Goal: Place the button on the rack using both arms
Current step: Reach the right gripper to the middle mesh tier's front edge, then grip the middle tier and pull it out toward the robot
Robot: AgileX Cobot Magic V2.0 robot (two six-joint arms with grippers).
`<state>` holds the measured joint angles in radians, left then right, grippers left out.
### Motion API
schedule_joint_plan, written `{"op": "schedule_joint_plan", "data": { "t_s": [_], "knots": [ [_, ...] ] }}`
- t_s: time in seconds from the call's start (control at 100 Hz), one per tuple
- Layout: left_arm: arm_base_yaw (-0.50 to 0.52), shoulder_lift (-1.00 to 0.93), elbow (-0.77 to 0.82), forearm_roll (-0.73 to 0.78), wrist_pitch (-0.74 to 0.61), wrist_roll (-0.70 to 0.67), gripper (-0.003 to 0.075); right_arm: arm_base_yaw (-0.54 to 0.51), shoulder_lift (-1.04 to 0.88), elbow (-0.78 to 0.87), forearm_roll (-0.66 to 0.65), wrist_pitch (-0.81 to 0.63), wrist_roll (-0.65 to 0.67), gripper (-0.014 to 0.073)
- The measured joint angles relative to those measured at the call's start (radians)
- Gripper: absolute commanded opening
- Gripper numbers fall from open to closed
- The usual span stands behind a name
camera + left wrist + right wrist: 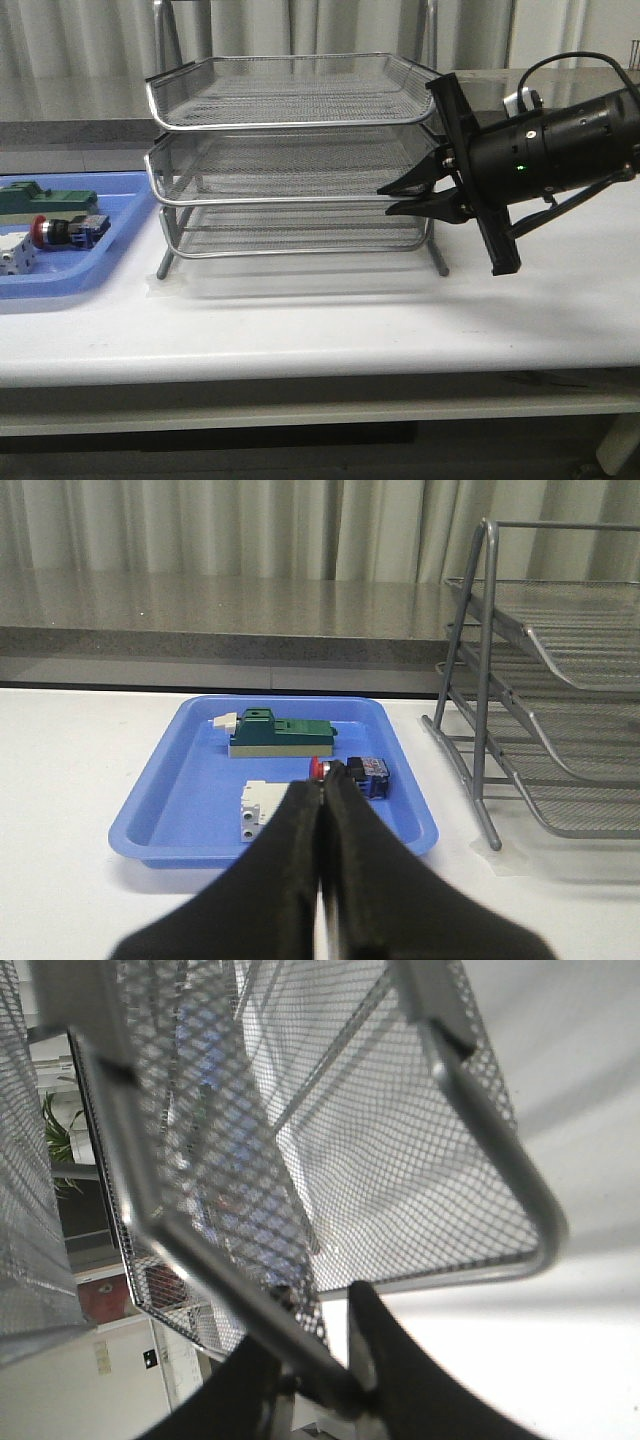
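- Right hand reaches in from the robot's right side, its two black fingers closed narrowly on the front rim of the middle tray of the rack; the right wrist view shows the wire rim pinched between the fingers.
- Left hand is seen only in its own wrist view, fingers pressed together and holding nothing, pointed toward the blue tray and apart from everything in it.
- The button lies on its side in that blue plastic tray at the left end of the white bench, red cap toward the left, blue end block toward the rack; it is well apart from the rack and not yet picked up.
- Sharing the tray are a green block behind the button and a white block just beside it.
- Judged from this, the task stands at an early step: one arm takes the tray, the other has yet to fetch the button.
- Risk one: the grip on the rim looks thin and near the corner, so a pull could slip off, or drag the light rack across the bench instead of sliding the tray.
- Risk two: the left hand must open before descending; the white block sits close enough that a finger could nudge it or trap it along with the button.
- Risk three: the button's round body may roll or twist in a pinch, then drop short of the mesh.
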<state>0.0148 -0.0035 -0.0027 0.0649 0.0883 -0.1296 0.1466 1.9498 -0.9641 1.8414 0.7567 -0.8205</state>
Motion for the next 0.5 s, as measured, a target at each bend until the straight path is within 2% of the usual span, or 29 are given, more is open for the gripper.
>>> {"op": "schedule_joint_plan", "data": {
  "t_s": [0.5],
  "knots": [
    [0.0, 0.0, 0.0, 0.0, 0.0, 0.0, -0.0021, -0.012, -0.025, 0.149, 0.002, 0.114, -0.117, 0.0031]
  ]
}}
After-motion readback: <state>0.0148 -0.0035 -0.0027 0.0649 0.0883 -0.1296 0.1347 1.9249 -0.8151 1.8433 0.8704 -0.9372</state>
